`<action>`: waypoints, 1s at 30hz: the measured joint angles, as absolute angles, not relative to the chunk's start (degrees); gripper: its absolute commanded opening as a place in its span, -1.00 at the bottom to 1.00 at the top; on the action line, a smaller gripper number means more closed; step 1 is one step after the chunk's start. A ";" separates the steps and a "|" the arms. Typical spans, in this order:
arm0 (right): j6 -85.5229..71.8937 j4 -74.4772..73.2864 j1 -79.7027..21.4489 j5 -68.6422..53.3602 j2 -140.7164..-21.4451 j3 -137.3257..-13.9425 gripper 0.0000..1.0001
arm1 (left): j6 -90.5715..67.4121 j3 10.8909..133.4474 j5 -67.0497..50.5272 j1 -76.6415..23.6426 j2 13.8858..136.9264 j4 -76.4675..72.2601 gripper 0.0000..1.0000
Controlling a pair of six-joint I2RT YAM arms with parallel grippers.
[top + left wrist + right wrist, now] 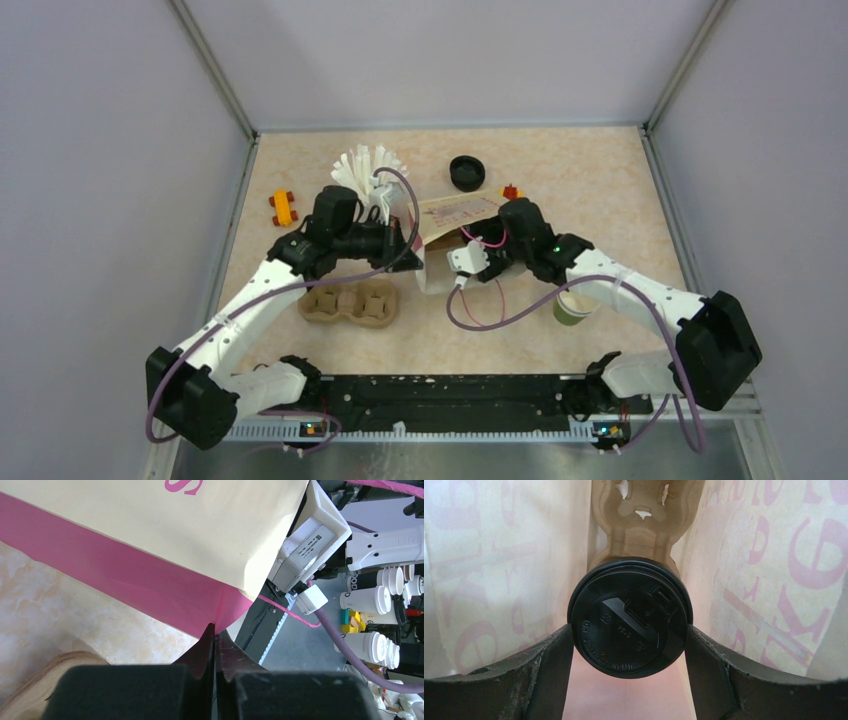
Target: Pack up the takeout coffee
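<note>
The takeout coffee [630,617] shows in the right wrist view by its round black lid; its sides are hidden. It sits inside the pink-printed paper bag [774,565], in front of a brown pulp cup carrier [640,527]. My right gripper [629,636] is shut on the cup, one finger against each side of the lid. In the top view the bag [455,215] lies mid-table with my right arm reaching into it. My left gripper [215,630] is shut on the bag's pink lower edge [165,540], and it also shows in the top view [408,243].
A second pulp carrier [348,303] lies near the left arm. A green-sided cup [572,308] stands under the right arm. A white cup of straws [368,172], a loose black lid [466,172], an orange toy [283,207] and a small red toy [512,191] sit farther back.
</note>
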State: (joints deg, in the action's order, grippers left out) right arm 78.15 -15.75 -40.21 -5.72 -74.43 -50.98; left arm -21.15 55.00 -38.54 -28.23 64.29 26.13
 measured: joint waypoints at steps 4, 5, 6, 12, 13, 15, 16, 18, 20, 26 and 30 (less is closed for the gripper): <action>78.91 -16.05 -39.94 -6.13 -74.43 -50.98 0.23 | -21.15 55.40 -38.54 -28.23 64.64 26.15 -1.00; 79.07 -16.14 -39.94 -6.17 -74.43 -50.98 0.23 | -21.15 55.48 -38.54 -28.23 64.69 26.15 -1.00; 79.26 -16.25 -39.94 -6.22 -74.43 -50.98 0.23 | -21.15 55.51 -38.54 -28.23 64.77 26.15 -1.00; 79.88 -16.69 -39.94 -6.70 -74.43 -50.98 0.23 | -21.15 55.53 -38.57 -28.23 64.79 26.17 -1.00; 79.94 -16.88 -39.94 -6.79 -74.43 -50.98 0.23 | -21.15 55.53 -38.57 -28.23 64.79 26.15 -1.00; 79.94 -17.28 -39.94 -6.87 -74.43 -50.98 0.23 | -21.15 55.53 -38.57 -28.23 64.79 26.17 -1.00; 79.96 -17.56 -39.94 -6.92 -74.41 -50.98 0.23 | -21.15 55.53 -38.57 -28.23 64.79 26.17 -1.00; 79.99 -18.02 -39.94 -6.83 -74.35 -50.98 0.23 | -21.15 55.53 -38.57 -28.23 64.79 26.17 -1.00; 79.96 -18.59 -39.94 -6.76 -74.04 -50.98 0.23 | -21.15 55.53 -38.57 -28.23 64.79 26.17 -1.00; 80.01 -19.44 -39.94 -6.52 -73.54 -50.96 0.23 | -21.15 55.53 -38.59 -28.23 64.79 26.17 -1.00; 80.16 -19.29 -39.94 -6.09 -73.58 -50.87 0.23 | -21.21 55.53 -38.79 -28.23 64.79 26.15 -1.00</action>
State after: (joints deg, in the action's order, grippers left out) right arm 80.16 -19.29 -39.94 -6.09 -73.58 -50.87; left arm -21.21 55.53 -38.79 -28.23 64.79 26.15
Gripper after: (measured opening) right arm 0.726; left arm 0.005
